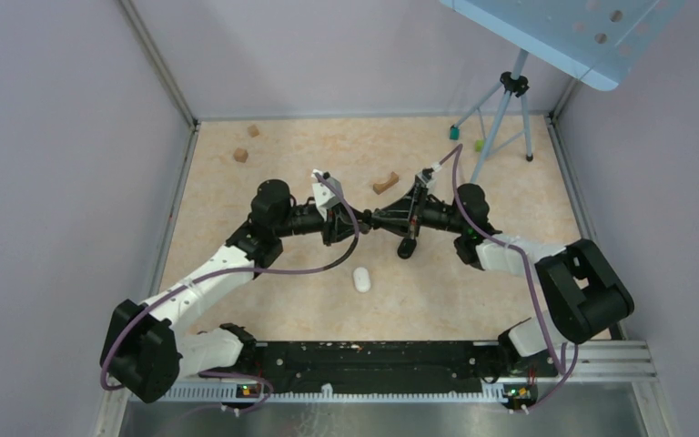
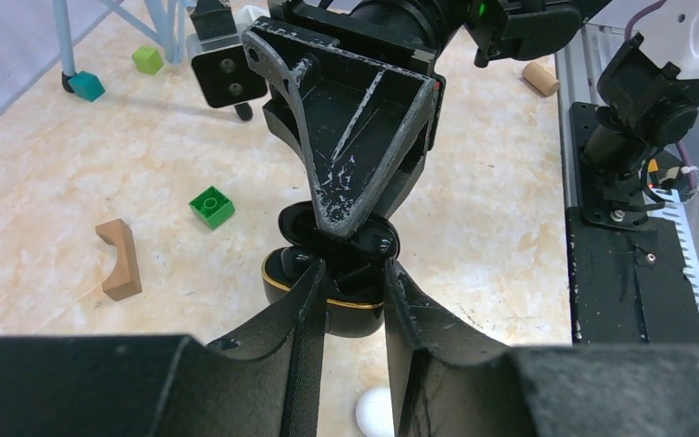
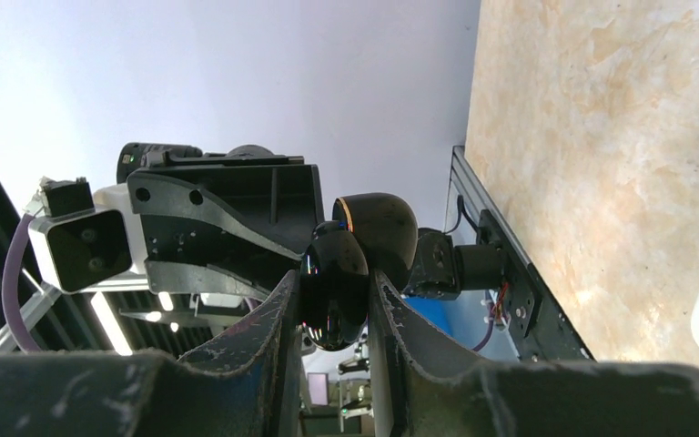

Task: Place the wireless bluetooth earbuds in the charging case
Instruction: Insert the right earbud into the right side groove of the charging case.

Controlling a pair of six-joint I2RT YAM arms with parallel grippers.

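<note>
Charging case: a black clamshell with a gold rim (image 2: 355,317). It is hinged open and held in the air over the middle of the counter (image 1: 473,300), where the two arms meet, and it rests on nothing.
Lid: the glossy upper half (image 2: 375,238), swung back from the lower shell.
Earbuds: none can be made out. The wells of the open case are too dark to tell whether anything sits in them.
Right pincer: narrow (image 3: 332,291). In its own wrist view its two fingers are clamped on the glossy lid, one on each side.
Left pincer: narrow (image 2: 353,273), facing the right one. Its fingertips (image 2: 308,291) are set at the gold-rimmed lower shell and lie across the rim in its wrist view, so I cannot tell whether they grip the shell or only touch it.
Step in hand: as I judge it, the case is being opened or held open between the two arms, with the lid in one and the shell at the other. No earbud is being seated yet, as far as the views show.
Next move: it calls for a firm hold on the lower shell, the mouth turned so that a bud can go in, and one pincer freed to fetch, since both are busy at the case.
White oval object: it lies on the counter (image 1: 361,279), nearer the arm bases and apart from both pincers. It is too small to tell whether it belongs to the earbuds.
Elsewhere: a wooden arch block (image 2: 120,259) and a green brick (image 2: 211,206) lie well apart from the case.
</note>
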